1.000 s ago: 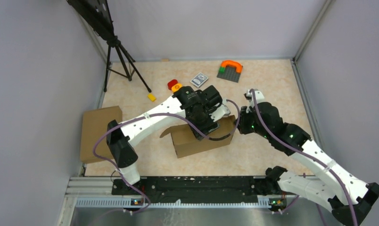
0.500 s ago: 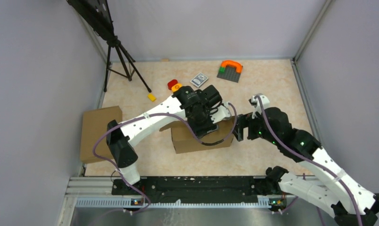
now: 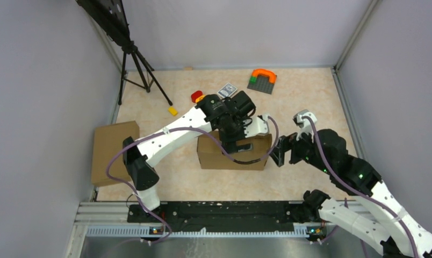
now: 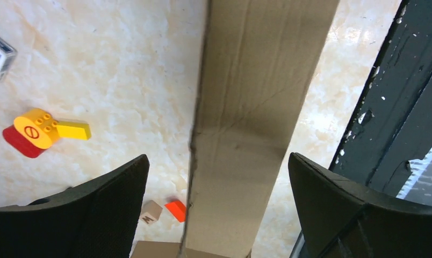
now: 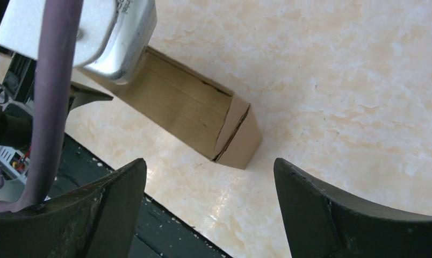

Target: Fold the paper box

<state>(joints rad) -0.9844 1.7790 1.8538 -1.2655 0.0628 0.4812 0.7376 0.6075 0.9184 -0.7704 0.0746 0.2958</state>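
Observation:
The paper box (image 3: 224,157) lies on the table as an open-topped brown box, its long side parallel to the near edge. My left gripper (image 3: 240,142) hovers over its top right part. In the left wrist view the box (image 4: 257,107) runs between the open fingers (image 4: 117,204) with a gap on each side. My right gripper (image 3: 282,152) stands open just right of the box's right end, apart from it. The right wrist view shows the box's end (image 5: 238,137) beyond the open gripper (image 5: 209,164), with nothing between the fingers.
A second brown box (image 3: 113,150) sits at the table's left edge. A tripod (image 3: 138,70) stands at the back left. Toy bricks (image 3: 199,97), a yellow brick (image 3: 173,110), a card pack (image 3: 227,90) and a grey baseplate with an orange arch (image 3: 262,79) lie behind the box.
Both grippers have opened and let go of the box. The right gripper drew back to the right and nearer. The box turned square to the near edge, and its left flap no longer sticks out.

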